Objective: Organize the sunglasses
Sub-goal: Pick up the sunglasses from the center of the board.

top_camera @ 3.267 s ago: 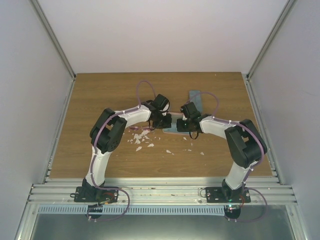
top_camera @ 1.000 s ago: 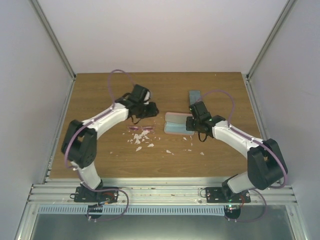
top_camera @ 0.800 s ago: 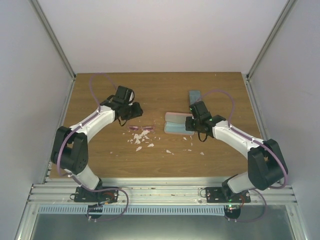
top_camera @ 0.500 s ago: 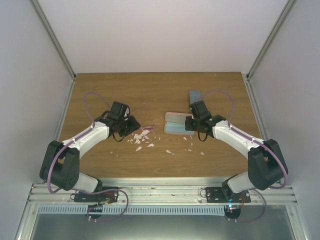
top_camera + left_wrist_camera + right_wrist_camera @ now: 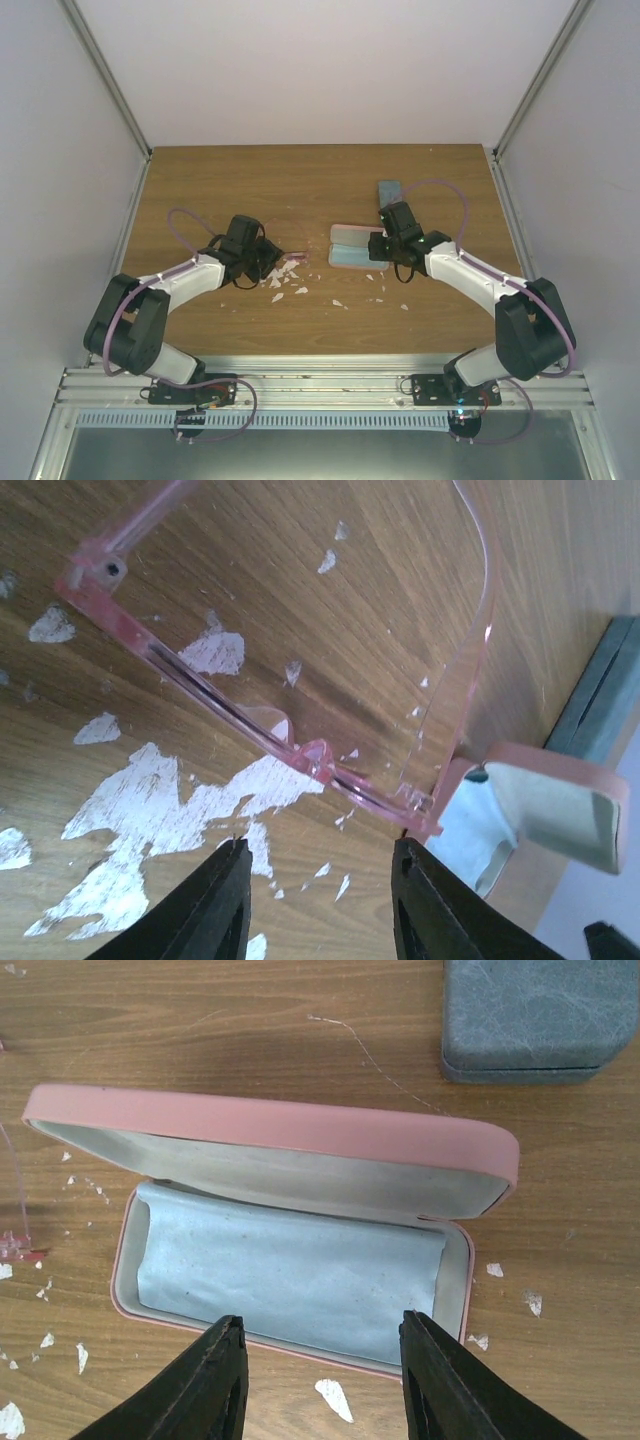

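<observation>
Sunglasses with a clear pink frame lie on the table left of centre, both arms unfolded and pointing away from the left gripper; in the top view they show as a small pink streak just past that gripper. We see the left jaws spread, with only wood and white flecks between them; the fingertips stop just short of the frame's front bar and do not touch it. The frame's right end lies a short way from the open pink case; the two do not touch.

We see the right gripper spread as well, holding nothing; it hangs over the near rim of the pink case, whose lid stands up on the far side. A light blue cloth lies flat in the base of that case and covers most of its floor. A grey case, closed, lies beyond the pink one and apart from it; in the top view it sits just behind the right gripper. More flecks are scattered on the wood between the two arms.
</observation>
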`<act>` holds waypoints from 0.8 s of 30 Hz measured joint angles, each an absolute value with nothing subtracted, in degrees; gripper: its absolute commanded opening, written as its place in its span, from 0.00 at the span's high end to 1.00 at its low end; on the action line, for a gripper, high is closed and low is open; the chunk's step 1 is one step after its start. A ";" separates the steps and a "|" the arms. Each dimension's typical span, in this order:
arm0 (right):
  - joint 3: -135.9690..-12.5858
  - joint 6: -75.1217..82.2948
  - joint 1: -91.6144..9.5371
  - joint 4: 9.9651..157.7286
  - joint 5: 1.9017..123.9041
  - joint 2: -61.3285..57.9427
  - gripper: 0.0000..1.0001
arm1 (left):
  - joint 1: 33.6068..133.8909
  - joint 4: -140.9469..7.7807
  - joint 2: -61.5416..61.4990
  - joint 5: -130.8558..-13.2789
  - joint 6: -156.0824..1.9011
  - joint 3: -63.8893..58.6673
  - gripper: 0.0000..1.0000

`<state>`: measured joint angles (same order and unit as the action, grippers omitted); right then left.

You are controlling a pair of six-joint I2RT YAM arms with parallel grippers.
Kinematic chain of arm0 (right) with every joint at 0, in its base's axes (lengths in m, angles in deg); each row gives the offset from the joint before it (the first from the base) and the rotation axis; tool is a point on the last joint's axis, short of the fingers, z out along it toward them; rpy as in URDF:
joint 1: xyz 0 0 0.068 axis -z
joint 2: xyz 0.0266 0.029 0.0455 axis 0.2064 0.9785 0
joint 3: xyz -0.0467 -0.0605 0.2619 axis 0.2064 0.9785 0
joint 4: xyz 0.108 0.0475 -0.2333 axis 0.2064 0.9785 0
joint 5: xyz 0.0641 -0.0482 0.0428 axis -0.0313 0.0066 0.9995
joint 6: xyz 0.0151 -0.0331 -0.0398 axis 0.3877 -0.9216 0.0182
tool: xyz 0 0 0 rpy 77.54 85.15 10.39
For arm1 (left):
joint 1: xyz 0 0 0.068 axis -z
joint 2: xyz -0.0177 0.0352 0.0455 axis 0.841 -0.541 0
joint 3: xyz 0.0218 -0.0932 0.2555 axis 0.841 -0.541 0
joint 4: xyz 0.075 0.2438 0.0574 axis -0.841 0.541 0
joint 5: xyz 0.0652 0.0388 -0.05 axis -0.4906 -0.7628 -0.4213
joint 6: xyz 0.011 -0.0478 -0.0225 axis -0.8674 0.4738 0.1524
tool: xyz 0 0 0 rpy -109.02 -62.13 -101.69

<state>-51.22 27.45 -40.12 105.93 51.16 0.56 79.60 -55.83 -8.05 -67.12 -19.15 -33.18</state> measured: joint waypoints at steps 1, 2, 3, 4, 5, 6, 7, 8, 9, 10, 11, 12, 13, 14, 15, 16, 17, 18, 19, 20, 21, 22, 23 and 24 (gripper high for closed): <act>-51.05 27.45 -40.12 105.86 51.16 0.56 0.57 | 79.79 -56.38 -8.56 -67.60 -17.84 -33.18 0.64; -50.85 27.45 -40.12 105.80 51.19 0.56 0.57 | 79.97 -56.84 -9.02 -68.10 -16.42 -33.18 0.64; -50.61 27.43 -40.12 105.69 51.19 0.53 0.57 | 80.08 -57.10 -9.37 -68.67 -15.48 -33.18 0.65; -50.35 27.43 -40.12 105.56 51.16 0.47 0.57 | 80.19 -57.23 -9.69 -69.28 -14.43 -33.11 0.65; -50.06 27.43 -40.12 105.49 51.16 0.45 0.57 | 80.36 -57.32 -10.04 -70.00 -13.60 -33.00 0.64; -49.91 27.43 -40.12 105.49 51.16 0.45 0.57 | 80.52 -57.41 -10.46 -70.64 -12.93 -32.94 0.62; -49.71 27.43 -40.12 105.38 51.16 0.45 0.57 | 80.71 -57.45 -10.85 -71.18 -12.23 -32.87 0.60; -49.49 27.40 -40.12 105.23 51.16 0.40 0.57 | 80.84 -57.50 -11.27 -71.57 -11.74 -32.87 0.59; -49.27 27.40 -40.12 105.18 51.16 0.36 0.57 | 80.95 -57.47 -11.81 -71.86 -11.26 -32.85 0.58; -49.08 27.38 -40.12 105.12 51.14 0.34 0.57 | 81.02 -57.50 -12.47 -72.12 -10.80 -32.74 0.58; -48.97 27.36 -40.12 105.12 51.16 0.34 0.57 | 81.04 -57.52 -13.30 -72.27 -10.61 -32.52 0.58; -48.90 27.30 -40.12 105.08 51.16 0.34 0.57 | 81.04 -57.50 -14.22 -72.38 -10.32 -32.17 0.58; -48.86 27.23 -40.12 105.08 51.14 0.32 0.57 | 81.04 -57.78 -15.33 -72.54 -9.95 -31.56 0.59; -48.84 27.19 -40.12 105.05 51.14 0.32 0.57 | 81.04 -57.80 -15.99 -72.67 -9.82 -31.08 0.59; -48.82 27.19 -40.12 105.05 51.14 0.32 0.57 | 81.06 -57.85 -16.64 -72.80 -9.73 -30.55 0.59; -48.77 27.16 -40.12 105.05 51.14 0.29 0.57 | 81.06 -57.82 -17.15 -72.93 -9.67 -30.09 0.59; -48.77 27.16 -40.12 105.05 51.14 0.29 0.57 | 81.06 -57.82 -17.58 -73.15 -9.65 -29.68 0.59; -48.77 27.19 -40.12 105.03 51.12 0.29 0.57 | 81.06 -57.85 -17.82 -73.32 -9.65 -29.44 0.59; -48.75 27.19 -40.12 105.03 51.12 0.29 0.57 | 81.06 -57.82 -18.04 -73.61 -9.65 -29.13 0.59; -48.66 27.19 -40.12 104.94 51.12 0.25 0.57 | 81.08 -57.82 -18.24 -73.80 -9.65 -28.91 0.59; -48.55 27.16 -40.12 104.86 51.14 0.25 0.57 | 81.11 -57.85 -18.44 -73.94 -9.62 -28.69 0.60; -48.47 27.19 -40.12 104.81 51.12 0.25 0.57 | 81.11 -57.87 -18.59 -74.02 -9.65 -28.61 0.62; -48.44 27.19 -40.12 104.81 51.12 0.25 0.57 | 81.11 -57.82 -18.85 -74.02 -9.65 -28.48 0.62; -48.44 27.19 -40.12 104.77 51.12 0.25 0.57 | 81.13 -57.85 -19.18 -74.02 -9.65 -28.30 0.63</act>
